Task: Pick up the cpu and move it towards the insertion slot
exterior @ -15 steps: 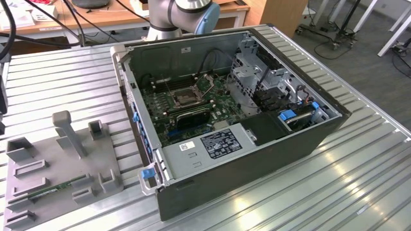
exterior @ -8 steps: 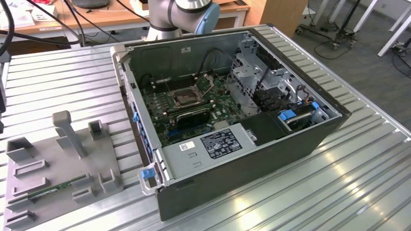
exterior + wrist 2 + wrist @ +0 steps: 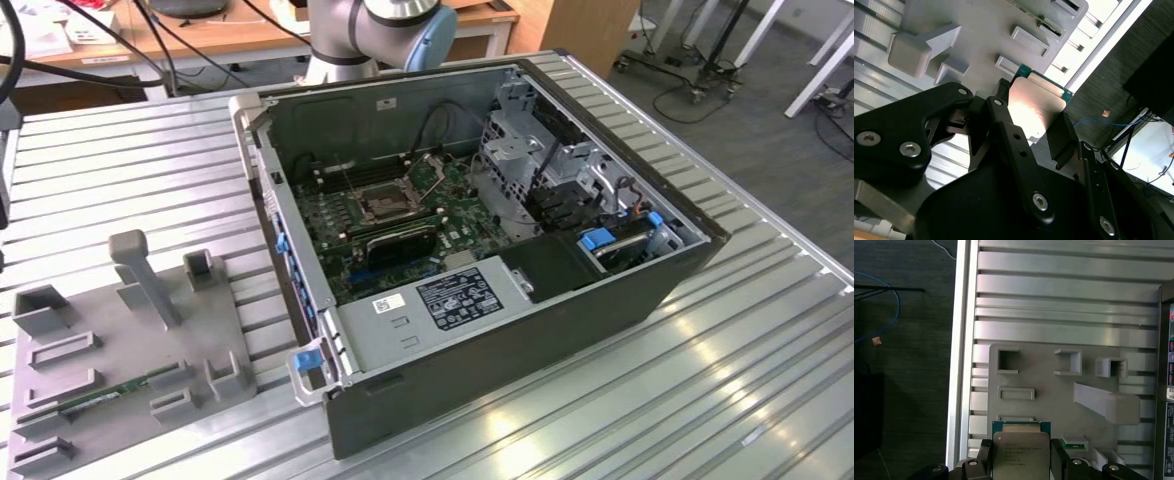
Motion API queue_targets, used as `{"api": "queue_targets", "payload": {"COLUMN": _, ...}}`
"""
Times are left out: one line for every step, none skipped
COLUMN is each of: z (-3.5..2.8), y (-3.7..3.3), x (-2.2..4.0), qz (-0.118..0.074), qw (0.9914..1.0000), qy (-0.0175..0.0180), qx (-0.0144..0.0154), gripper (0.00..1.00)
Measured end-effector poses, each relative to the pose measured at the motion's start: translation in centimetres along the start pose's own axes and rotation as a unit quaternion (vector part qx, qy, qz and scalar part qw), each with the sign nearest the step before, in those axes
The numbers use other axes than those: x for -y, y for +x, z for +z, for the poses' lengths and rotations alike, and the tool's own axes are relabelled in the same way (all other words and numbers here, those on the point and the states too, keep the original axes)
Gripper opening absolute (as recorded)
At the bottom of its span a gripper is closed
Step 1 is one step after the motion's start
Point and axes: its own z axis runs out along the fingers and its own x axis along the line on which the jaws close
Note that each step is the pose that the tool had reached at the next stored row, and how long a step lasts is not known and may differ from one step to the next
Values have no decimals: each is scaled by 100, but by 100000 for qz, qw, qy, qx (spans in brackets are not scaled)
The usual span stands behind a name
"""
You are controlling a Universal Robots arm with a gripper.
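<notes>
Gripper pinching the cpu by opposite edges.
Holding it level, grip firm, is mattering for reaching the insertion slot.

A silver metal table with long raised ribs running across its top carries two things. An open computer case with dark walls lies on its side near the middle. Just beside it, toward the exterior view's left, sits a flat grey plastic holder with upright blocks and rectangular pockets, close to the table's edge.
</notes>
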Motion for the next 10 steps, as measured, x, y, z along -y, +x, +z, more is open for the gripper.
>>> {"api": "queue_targets", "payload": {"z": -5, "y": 0, "x": 0, "qz": -1, "qw": 100000, "qy": -3, "qx": 5, "gripper": 55}}
{"api": "queue_targets", "payload": {"z": -5, "y": 0, "x": 0, "qz": 0, "qw": 100000, "qy": -4, "qx": 9, "gripper": 55}}
{"api": "queue_targets", "payload": {"z": -7, "y": 0, "x": 0, "qz": 0, "qw": 100000, "qy": 0, "qx": -1, "gripper": 55}}
{"api": "queue_targets", "payload": {"z": -7, "y": 0, "x": 0, "qz": 1, "qw": 100000, "qy": 0, "qx": -1, "gripper": 55}}
{"api": "queue_targets", "payload": {"z": -7, "y": 0, "x": 0, "qz": -1, "qw": 100000, "qy": 1, "qx": 0, "gripper": 55}}
{"api": "queue_targets", "payload": {"z": -9, "y": 0, "x": 0, "qz": 0, "qw": 100000, "qy": 2, "qx": -3, "gripper": 55}}
{"api": "queue_targets", "payload": {"z": -12, "y": 0, "x": 0, "qz": 0, "qw": 100000, "qy": 5, "qx": -9, "gripper": 55}}
{"api": "queue_targets", "payload": {"z": -17, "y": 0, "x": 0, "qz": 0, "qw": 100000, "qy": 7, "qx": -13, "gripper": 55}}
{"api": "queue_targets", "payload": {"z": -20, "y": 0, "x": 0, "qz": 0, "qw": 100000, "qy": 3, "qx": -6, "gripper": 55}}
{"api": "queue_targets", "payload": {"z": -25, "y": 0, "x": 0, "qz": 1, "qw": 100000, "qy": 3, "qx": -3, "gripper": 55}}
